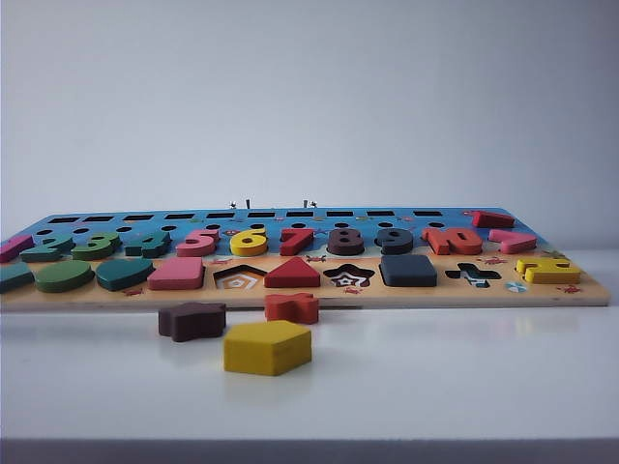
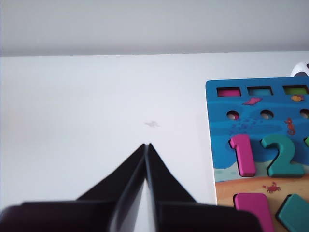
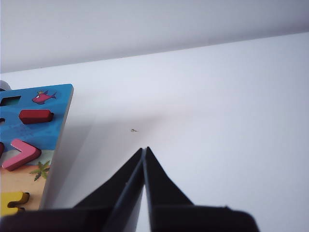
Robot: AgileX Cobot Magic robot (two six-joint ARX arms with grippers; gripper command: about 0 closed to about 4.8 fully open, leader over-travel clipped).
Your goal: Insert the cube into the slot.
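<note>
The flat navy-blue wooden square cube [image 1: 408, 270] is seen already seated in the puzzle board [image 1: 319, 300], so its checkered slot cannot be made out; a wrong loose piece, such as the yellow pentagon block [image 1: 267, 347], could be taken instead. The left claw [image 2: 147, 145] and right claw [image 3: 144, 149] are pressed together, empty, above bare white surface [image 2: 87, 106] beside the board's ends.

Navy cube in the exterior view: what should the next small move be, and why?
Probably none, just keep both arms parked. The navy cube looks seated in the board, between the star cut-out and the cross cut-out, level with its neighbours and hiding its slot. The left gripper and right gripper are shut and empty over bare table off the board's ends.
</note>
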